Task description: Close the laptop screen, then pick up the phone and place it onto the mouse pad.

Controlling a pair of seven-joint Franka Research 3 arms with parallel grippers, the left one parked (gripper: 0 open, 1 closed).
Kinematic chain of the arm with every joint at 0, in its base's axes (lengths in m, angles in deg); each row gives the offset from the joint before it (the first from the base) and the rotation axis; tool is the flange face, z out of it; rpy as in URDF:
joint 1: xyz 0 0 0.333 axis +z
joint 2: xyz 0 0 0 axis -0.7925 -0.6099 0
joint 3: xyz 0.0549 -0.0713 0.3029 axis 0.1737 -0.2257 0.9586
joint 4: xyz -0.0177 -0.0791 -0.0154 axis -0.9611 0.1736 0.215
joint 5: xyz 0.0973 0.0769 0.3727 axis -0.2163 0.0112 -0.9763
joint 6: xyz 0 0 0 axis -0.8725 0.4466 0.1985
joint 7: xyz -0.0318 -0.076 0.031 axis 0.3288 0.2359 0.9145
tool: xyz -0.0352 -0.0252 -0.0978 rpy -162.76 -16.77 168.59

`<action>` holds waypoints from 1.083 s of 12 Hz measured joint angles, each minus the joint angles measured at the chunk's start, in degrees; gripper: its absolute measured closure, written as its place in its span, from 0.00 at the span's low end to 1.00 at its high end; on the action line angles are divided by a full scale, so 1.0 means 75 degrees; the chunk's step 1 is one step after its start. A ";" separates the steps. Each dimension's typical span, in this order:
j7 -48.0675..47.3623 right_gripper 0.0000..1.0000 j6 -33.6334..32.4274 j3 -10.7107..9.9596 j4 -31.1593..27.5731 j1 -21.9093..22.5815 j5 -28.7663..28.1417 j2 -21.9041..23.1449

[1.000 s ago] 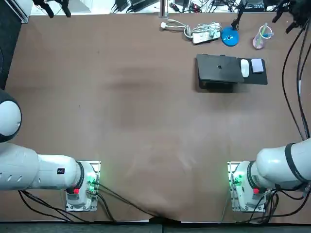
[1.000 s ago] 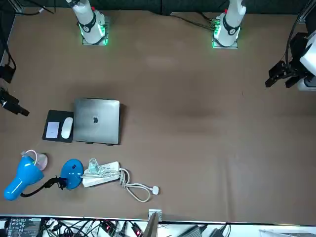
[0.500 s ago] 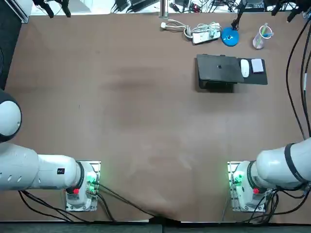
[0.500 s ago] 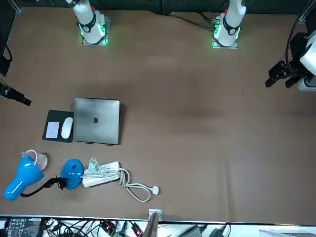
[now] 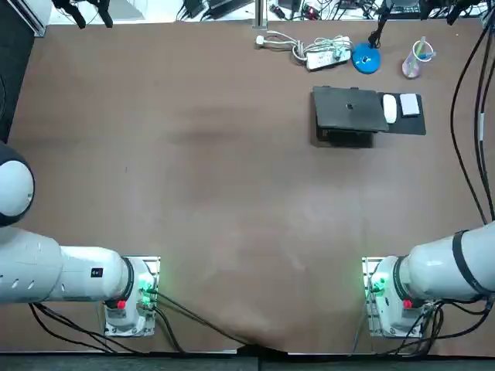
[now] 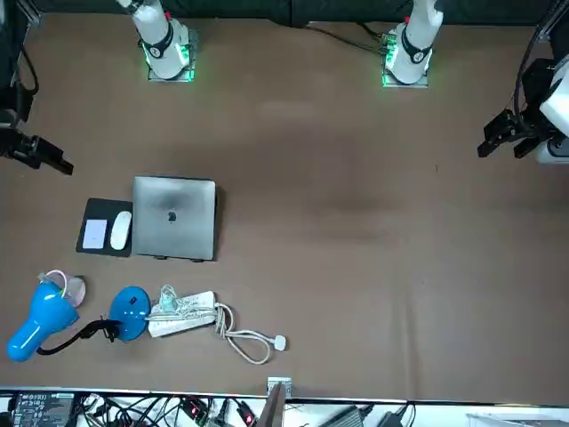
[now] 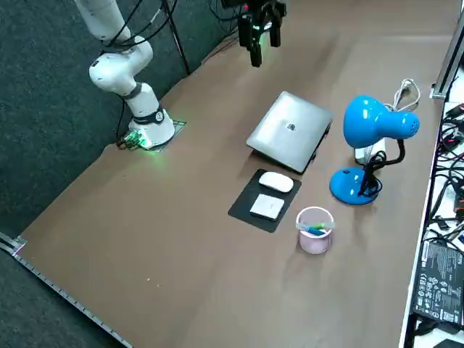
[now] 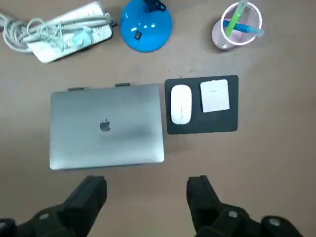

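Observation:
The silver laptop (image 8: pixel 106 126) lies shut on the brown table, also seen in the side view (image 7: pixel 290 131). Beside it is the black mouse pad (image 8: pixel 202 126), with a white mouse (image 8: pixel 180 103) and the pale phone (image 8: pixel 215 95) lying flat on it. My right gripper (image 8: pixel 144 195) hangs high above the table on the near side of the laptop, apart from everything. It is open and holds nothing. From across the table the gripper (image 6: pixel 55 163) shows near the table's edge, and the side camera has it (image 7: pixel 264 45) raised beyond the laptop.
A blue desk lamp (image 7: pixel 373 127), a pink pen cup (image 7: pixel 314 229) and a white power strip (image 8: pixel 61 30) with a coiled cord stand past the laptop and pad. The arm's cables hang along the right table edge (image 5: pixel 472 116).
My right gripper has drifted away from the mouse pad along the table's right edge. Laptop, mouse and phone have not moved.

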 joint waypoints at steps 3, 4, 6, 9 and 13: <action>0.0001 0.00 -0.0150 0.0073 -0.0098 0.0299 0.0243 0.0283; 0.0011 0.00 -0.0166 0.0075 -0.0187 0.0342 0.0254 0.0409; 0.0055 0.00 -0.0175 0.0074 -0.0431 0.0391 0.0257 0.0677; 0.0079 0.00 -0.0168 0.0075 -0.0932 0.0557 0.0292 0.1170; 0.0181 0.00 -0.0169 0.0033 -0.1735 0.0821 0.0333 0.1972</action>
